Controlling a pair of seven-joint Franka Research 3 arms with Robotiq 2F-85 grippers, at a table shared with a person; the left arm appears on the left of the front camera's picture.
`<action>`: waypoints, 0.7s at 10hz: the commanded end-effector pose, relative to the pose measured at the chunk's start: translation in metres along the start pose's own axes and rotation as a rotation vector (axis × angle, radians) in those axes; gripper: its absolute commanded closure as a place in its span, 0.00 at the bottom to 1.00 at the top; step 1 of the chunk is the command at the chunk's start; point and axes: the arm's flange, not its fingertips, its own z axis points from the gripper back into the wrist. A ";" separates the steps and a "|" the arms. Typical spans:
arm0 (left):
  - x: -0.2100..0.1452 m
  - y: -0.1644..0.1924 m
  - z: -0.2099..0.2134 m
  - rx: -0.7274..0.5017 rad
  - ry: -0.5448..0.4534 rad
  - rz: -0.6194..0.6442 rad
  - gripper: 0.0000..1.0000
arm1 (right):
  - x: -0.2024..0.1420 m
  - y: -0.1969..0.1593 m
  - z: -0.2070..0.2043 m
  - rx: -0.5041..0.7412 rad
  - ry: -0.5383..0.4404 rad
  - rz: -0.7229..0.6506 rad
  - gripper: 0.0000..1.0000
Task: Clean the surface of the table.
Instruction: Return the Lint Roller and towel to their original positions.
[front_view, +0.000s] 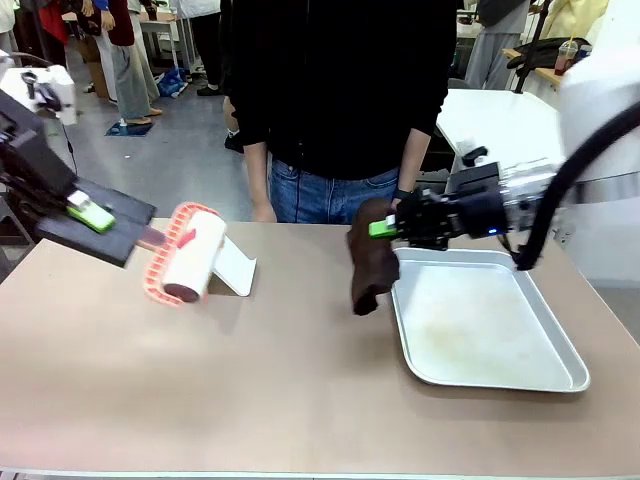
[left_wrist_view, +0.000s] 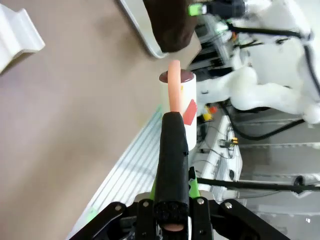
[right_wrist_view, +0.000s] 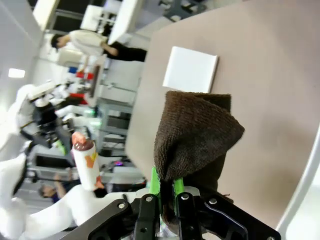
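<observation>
The brownish-beige table (front_view: 300, 390) spans the front view. My left gripper (front_view: 92, 213) is shut on the dark handle of a lint roller (front_view: 190, 255), a white roll in an orange frame, held tilted over the table's left part. In the left wrist view the roller (left_wrist_view: 176, 97) stands straight beyond my left gripper (left_wrist_view: 172, 192). My right gripper (front_view: 385, 228) is shut on a dark brown cloth (front_view: 368, 265) that hangs above the tabletop beside the tray. The right wrist view has the cloth (right_wrist_view: 192, 132) bunched above my right gripper (right_wrist_view: 167, 192).
A shallow silver tray (front_view: 560, 350) lies on the table's right part. A white roller stand (front_view: 235, 268) sits just right of the roller. A person in a black top and jeans stands at the far edge, hands down near the cloth.
</observation>
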 end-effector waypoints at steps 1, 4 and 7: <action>0.002 -0.006 -0.041 0.142 0.021 0.028 0.78 | 0.006 -0.002 -0.035 -0.082 -0.024 0.004 0.89; 0.009 -0.010 -0.044 0.128 0.023 0.006 0.78 | -0.007 0.000 -0.033 -0.093 0.004 0.021 0.89; 0.011 -0.008 -0.056 0.125 0.039 0.025 0.78 | -0.005 -0.011 -0.039 -0.105 0.008 -0.002 0.89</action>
